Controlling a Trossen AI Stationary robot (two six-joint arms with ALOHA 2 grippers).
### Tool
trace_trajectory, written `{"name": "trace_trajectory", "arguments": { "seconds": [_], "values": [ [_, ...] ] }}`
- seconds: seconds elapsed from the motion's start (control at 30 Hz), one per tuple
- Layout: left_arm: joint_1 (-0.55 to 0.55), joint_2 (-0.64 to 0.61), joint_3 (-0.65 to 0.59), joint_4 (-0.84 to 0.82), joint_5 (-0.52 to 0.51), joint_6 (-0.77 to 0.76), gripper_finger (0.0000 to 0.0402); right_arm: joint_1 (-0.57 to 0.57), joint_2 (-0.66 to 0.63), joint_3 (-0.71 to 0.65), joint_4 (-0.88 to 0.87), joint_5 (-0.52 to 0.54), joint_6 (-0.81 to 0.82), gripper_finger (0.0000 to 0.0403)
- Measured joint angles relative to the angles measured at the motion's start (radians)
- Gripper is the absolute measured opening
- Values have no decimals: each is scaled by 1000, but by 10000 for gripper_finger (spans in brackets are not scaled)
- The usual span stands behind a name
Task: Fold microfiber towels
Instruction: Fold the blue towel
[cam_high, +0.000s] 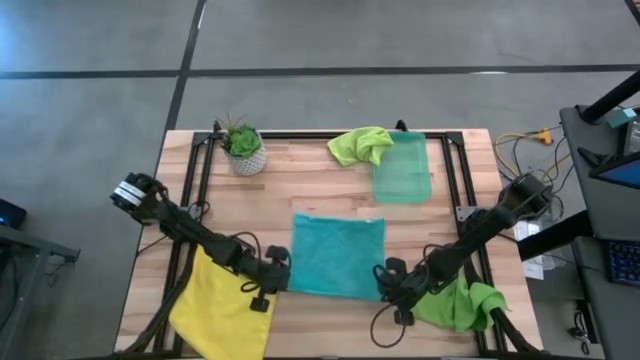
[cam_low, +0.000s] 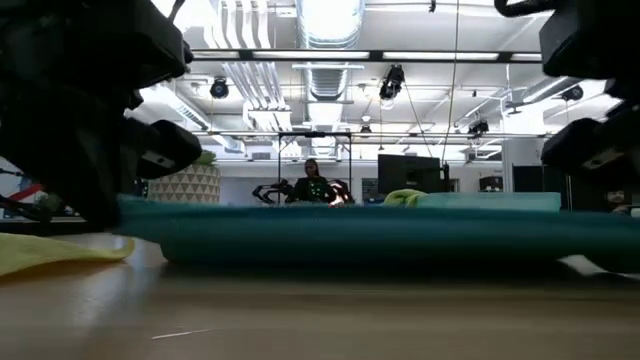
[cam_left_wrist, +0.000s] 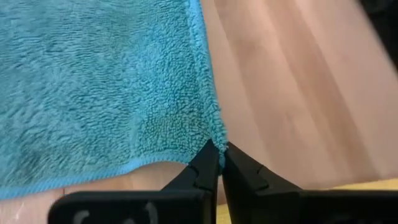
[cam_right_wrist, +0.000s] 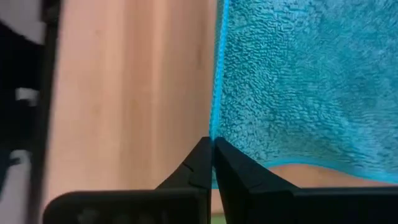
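A teal towel (cam_high: 338, 256) lies spread in the middle of the table. My left gripper (cam_high: 284, 275) is shut on its near left corner and my right gripper (cam_high: 384, 280) is shut on its near right corner. In the low view the towel's near edge (cam_low: 370, 232) is raised off the wood. A yellow towel (cam_high: 222, 305) lies flat at the near left, under the left arm. One lime green towel (cam_high: 460, 303) lies crumpled at the near right, another (cam_high: 362, 145) at the far side. My left gripper pinches the teal towel's near left corner (cam_left_wrist: 216, 138) between its two fingertips, slanting down from the left and a little from the far side. The corner is lifted a little; the rest lies on the table. My right gripper pinches the near right corner (cam_right_wrist: 215, 134) between its fingertips, slanting down from the right and a little from the far side. That corner is raised too.
A translucent green bin (cam_high: 402, 168) lies at the far right, touching the far lime green towel. A small potted plant (cam_high: 243, 146) stands at the far left. Bare wood shows between the teal towel and the pot.
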Motion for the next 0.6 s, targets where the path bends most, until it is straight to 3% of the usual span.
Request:
{"name": "trace_trajectory", "arguments": {
  "seconds": [0.2,0.4,0.6],
  "values": [
    [0,-12,3,1,83,-54,0,0,-50,70,-45,-73,-1,9],
    [17,-35,-6,2,80,-42,0,-22,-80,120,-204,-59,-21,9],
    [54,-79,-18,-7,61,7,0,-77,-116,90,-224,-66,-15,9]
  ]
}}
